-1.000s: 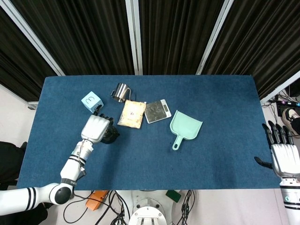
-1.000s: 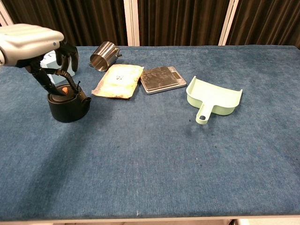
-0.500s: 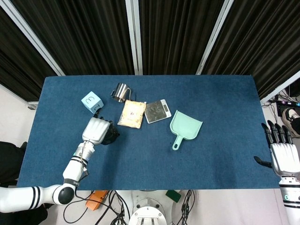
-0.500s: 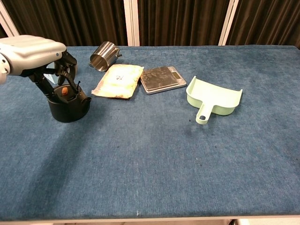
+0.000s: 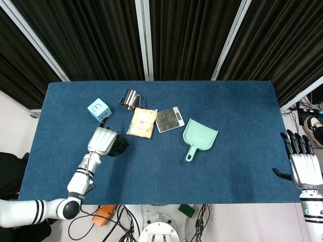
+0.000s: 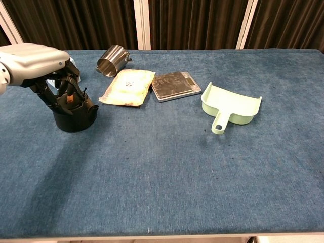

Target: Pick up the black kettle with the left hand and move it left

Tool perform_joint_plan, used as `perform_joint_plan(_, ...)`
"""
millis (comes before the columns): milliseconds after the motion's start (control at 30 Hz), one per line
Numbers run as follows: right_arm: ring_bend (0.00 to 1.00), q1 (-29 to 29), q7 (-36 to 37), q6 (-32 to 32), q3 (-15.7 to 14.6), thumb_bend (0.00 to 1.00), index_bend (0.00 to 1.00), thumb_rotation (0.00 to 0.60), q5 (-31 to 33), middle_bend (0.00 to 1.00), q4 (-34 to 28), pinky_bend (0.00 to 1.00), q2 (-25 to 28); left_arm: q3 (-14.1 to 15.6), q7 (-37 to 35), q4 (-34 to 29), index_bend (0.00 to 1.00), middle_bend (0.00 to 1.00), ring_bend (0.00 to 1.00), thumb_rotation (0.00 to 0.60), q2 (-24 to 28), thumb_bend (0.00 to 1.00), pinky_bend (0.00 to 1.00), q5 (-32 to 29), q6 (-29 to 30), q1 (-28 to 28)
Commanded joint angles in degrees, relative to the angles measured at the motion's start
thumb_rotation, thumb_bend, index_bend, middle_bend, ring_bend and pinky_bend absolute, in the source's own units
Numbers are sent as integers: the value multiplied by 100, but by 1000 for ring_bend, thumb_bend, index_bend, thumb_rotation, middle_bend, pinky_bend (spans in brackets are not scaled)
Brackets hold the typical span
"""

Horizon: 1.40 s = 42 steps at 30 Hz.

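Note:
The black kettle (image 6: 77, 117) stands on the blue table (image 6: 167, 172) at the left, its orange lid knob showing between my fingers. My left hand (image 6: 36, 62) lies over the top of it, with the fingers curled in around the upright handle. From the head view my left hand (image 5: 102, 141) covers most of the kettle (image 5: 120, 145); only its right side and spout show. My right hand (image 5: 302, 165) hangs off the table's right edge with its fingers apart and nothing in it.
Behind the kettle are a light blue cube (image 5: 99, 108) and a steel cup (image 6: 112, 59) on its side. To the right lie a pale packet (image 6: 127, 87), a kitchen scale (image 6: 174, 85) and a green dustpan (image 6: 230, 107).
My left hand has come down onto the kettle and its fingers have closed around the handle. The kettle stands where it was. The right hand has barely moved.

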Motion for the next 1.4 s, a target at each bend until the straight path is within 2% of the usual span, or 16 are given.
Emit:
perform_joint_plan(33,0,3,-8,-6,4,62,0,600,14,0,-1,0,-2,34,-78,-21,650,657,534,538,16,92,0,16,-39,-9)
perform_joint_plan(400,0,-9,-22,5,5,60,0,600,53,0,-24,0,-3,90,-655,49,857,866,734,508,69,92,0,49,-339,-37)
perform_joint_plan(533,0,-10,-39,10,10,61,0,600,67,0,-53,0,3,86,-950,106,965,972,839,383,88,97,0,96,-444,-19)
perform_joint_plan(600,0,-12,-58,20,10,61,0,600,62,0,-70,0,7,83,-1081,139,992,995,872,351,109,96,0,102,-500,-15)
perform_joint_plan(700,0,-13,-85,26,15,61,0,600,71,0,-98,0,16,83,-1237,182,1000,1000,908,262,131,97,0,114,-553,-8)
perform_joint_plan(867,0,-6,-123,26,21,61,0,600,77,0,-138,0,22,49,-1503,235,1000,1000,948,77,151,81,12,148,-602,8)
perform_joint_plan(933,0,-5,-115,27,28,61,0,600,85,0,-154,0,35,2,-1675,267,1000,1000,961,51,135,70,26,225,-565,34)
perform_joint_plan(1100,0,-35,-86,132,92,61,0,600,112,0,-210,0,128,-55,-1874,359,1000,1000,988,28,160,60,96,380,-430,87)
perform_joint_plan(1267,0,-34,-83,119,77,61,0,600,91,0,-238,0,168,-127,-1869,379,1000,1000,999,26,260,62,257,387,-270,118)
perform_joint_plan(1400,0,-40,-43,93,55,61,0,600,103,0,-209,0,138,-163,-1847,353,1000,1000,1000,22,383,64,344,371,-172,151)
